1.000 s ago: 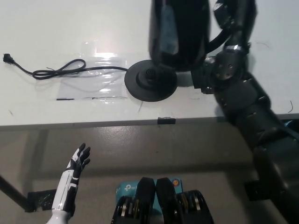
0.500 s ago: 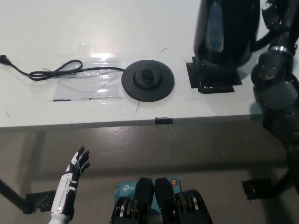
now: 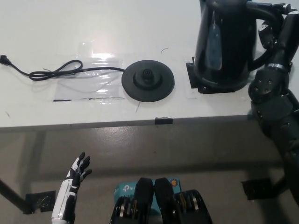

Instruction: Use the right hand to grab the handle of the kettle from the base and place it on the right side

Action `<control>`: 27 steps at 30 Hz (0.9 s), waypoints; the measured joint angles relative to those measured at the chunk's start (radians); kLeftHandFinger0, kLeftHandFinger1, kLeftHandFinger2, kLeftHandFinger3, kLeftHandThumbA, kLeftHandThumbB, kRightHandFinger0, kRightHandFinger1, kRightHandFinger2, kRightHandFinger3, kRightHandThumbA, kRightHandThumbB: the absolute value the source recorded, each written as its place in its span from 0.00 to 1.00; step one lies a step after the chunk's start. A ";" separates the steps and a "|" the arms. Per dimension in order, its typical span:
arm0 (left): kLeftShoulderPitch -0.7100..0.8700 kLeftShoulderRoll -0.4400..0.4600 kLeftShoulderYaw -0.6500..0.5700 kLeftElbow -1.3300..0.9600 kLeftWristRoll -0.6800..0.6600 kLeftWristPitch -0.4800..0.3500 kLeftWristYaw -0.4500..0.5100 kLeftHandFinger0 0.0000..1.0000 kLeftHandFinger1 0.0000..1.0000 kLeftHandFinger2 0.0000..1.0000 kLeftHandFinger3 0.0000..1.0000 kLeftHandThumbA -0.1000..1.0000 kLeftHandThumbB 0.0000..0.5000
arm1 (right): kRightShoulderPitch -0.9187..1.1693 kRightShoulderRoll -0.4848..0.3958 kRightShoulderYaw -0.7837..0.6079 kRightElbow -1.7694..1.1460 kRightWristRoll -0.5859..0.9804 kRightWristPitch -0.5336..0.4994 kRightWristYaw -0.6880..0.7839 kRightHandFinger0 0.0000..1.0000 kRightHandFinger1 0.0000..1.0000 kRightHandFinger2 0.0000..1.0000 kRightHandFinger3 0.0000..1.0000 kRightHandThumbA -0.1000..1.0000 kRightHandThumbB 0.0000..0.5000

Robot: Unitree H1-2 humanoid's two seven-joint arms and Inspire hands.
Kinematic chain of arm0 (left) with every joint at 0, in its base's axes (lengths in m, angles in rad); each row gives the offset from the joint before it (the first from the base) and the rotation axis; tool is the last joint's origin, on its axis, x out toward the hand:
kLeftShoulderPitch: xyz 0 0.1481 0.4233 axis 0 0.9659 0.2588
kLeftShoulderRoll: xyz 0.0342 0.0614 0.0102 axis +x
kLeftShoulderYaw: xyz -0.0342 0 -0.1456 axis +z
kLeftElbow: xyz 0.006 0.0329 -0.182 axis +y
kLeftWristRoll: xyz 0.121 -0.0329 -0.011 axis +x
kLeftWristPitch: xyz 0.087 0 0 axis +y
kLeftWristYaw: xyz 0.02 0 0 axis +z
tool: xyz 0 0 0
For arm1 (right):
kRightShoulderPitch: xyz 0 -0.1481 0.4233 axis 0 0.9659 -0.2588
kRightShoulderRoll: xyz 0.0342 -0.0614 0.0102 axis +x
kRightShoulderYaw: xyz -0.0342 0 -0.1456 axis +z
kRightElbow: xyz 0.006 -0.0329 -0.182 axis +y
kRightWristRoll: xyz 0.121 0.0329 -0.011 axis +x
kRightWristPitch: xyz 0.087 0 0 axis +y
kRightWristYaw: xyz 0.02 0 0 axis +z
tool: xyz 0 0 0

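Observation:
The black kettle stands on a black taped square at the table's right side, well clear of its round black base. My black right hand is wrapped around the kettle's handle at the far right edge of the head view. The base sits near the table's middle, its cord trailing off to the left. My white left hand hangs below the table at the lower left, fingers spread, holding nothing.
A sheet of clear tape lies over the cord left of the base. A small black marker sits on the table's front edge. Below is grey floor.
The kettle has travelled from above the base to the right and come down onto the taped square. My right arm moved right with it. The left hand barely shifted.

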 measured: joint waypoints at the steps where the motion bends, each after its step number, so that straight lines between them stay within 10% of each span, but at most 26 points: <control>1: 0.000 -0.001 0.000 0.000 -0.001 0.000 -0.001 0.95 1.00 0.98 1.00 1.00 0.93 | 0.001 0.006 0.004 0.002 0.000 -0.004 -0.004 0.00 0.11 0.57 0.60 0.00 0.22; 3: 0.000 -0.003 0.000 0.000 -0.003 0.000 -0.004 0.96 1.00 0.98 1.00 1.00 0.93 | 0.002 0.013 0.011 0.007 0.000 -0.013 -0.008 0.04 0.18 0.61 0.65 0.00 0.21; 4: 0.000 -0.003 0.000 0.000 -0.004 0.000 -0.005 0.96 1.00 0.98 1.00 1.00 0.95 | 0.002 0.015 0.016 0.012 -0.001 -0.017 -0.007 0.31 0.49 0.88 0.93 0.19 0.18; 6: 0.000 -0.004 0.000 -0.001 -0.005 0.000 -0.008 0.95 1.00 0.97 1.00 1.00 0.95 | 0.004 0.016 0.018 0.016 0.003 -0.019 0.014 0.78 1.00 1.00 1.00 0.40 0.45; 9: 0.000 -0.004 0.001 0.000 -0.006 0.001 -0.008 0.94 1.00 0.95 1.00 1.00 0.94 | 0.023 0.014 0.013 0.020 0.020 -0.018 0.084 1.00 1.00 1.00 1.00 0.50 0.63; 27: -0.005 -0.004 0.009 -0.001 -0.021 0.000 -0.010 0.89 0.95 0.90 0.87 1.00 0.97 | 0.085 -0.068 0.014 0.000 0.070 0.001 0.448 1.00 1.00 1.00 1.00 0.74 0.95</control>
